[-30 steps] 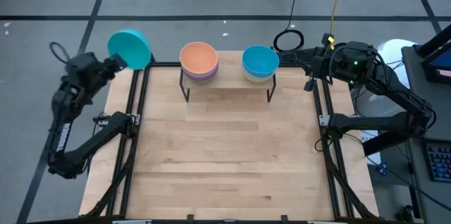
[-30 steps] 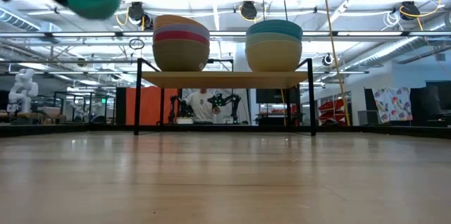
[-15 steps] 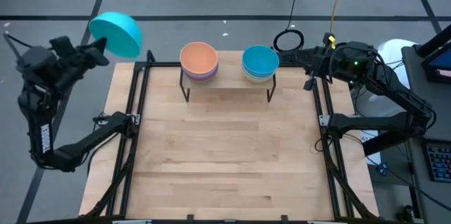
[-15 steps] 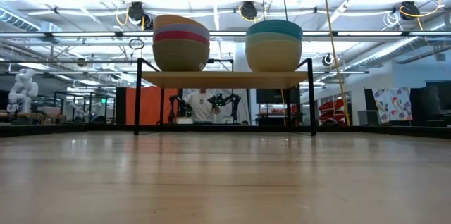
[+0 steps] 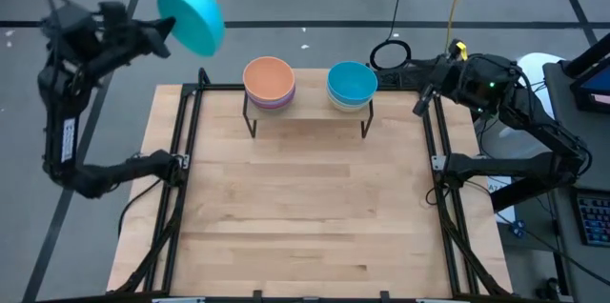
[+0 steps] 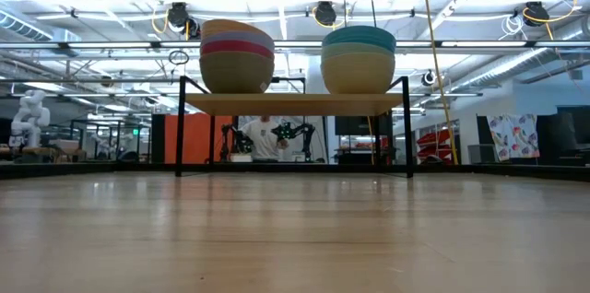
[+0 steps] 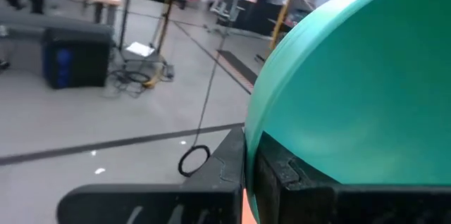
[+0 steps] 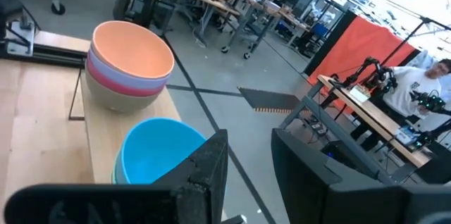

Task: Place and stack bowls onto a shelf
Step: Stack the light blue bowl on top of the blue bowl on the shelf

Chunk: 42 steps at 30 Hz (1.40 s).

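Your left gripper [image 5: 164,29] is clamping a cyan bowl [image 5: 193,20] far-left of the shelf [image 5: 307,110], where two stacks [image 5: 269,82] are sitting; right gripper [image 5: 431,82] is waiting beside it, fingers apart

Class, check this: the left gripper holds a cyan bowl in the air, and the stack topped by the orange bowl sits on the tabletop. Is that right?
Not quite. The orange-topped stack sits on the shelf, as the low view shows. The left gripper does hold a cyan bowl in the air.
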{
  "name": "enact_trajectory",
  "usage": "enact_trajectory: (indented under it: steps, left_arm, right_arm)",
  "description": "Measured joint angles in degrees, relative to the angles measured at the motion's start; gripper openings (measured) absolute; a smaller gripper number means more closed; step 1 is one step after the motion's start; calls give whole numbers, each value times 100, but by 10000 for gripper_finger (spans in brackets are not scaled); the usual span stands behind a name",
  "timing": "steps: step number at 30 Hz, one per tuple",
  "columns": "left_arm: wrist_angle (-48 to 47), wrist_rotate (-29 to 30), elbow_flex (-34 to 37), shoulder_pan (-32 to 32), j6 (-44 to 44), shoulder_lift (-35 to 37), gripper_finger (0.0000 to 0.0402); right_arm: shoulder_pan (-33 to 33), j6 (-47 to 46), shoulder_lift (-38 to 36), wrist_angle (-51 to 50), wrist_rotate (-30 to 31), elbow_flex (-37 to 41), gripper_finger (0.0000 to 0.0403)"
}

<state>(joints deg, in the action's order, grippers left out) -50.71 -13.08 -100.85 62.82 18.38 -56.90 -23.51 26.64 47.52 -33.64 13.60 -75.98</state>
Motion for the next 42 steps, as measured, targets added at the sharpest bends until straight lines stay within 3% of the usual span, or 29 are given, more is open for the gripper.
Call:
enact_trajectory:
  steps: [5,22,27,36,42]
  left_arm:
    - [450,-20,-408,-581,-442,-624,10]
    - [435,179,-2077,-2521,-1226,-2857,10]
    - [427,769,-2316,-2957,-1232,-3334,10]
    - [498,2718,-2344,-3929,-1573,-3862,10]
    - [1131,3298,-2344,-4353,-1748,-4240,10]
  right_arm:
    - [0,126,-8,27,5,-1,102]
    - [0,400,-14,44,14,1,102]
    - [0,244,-66,39,10,-1,102]
    - [-1,-493,-35,43,-25,-1,102]
    - [-2,-1015,85,79,-192,-1,102]
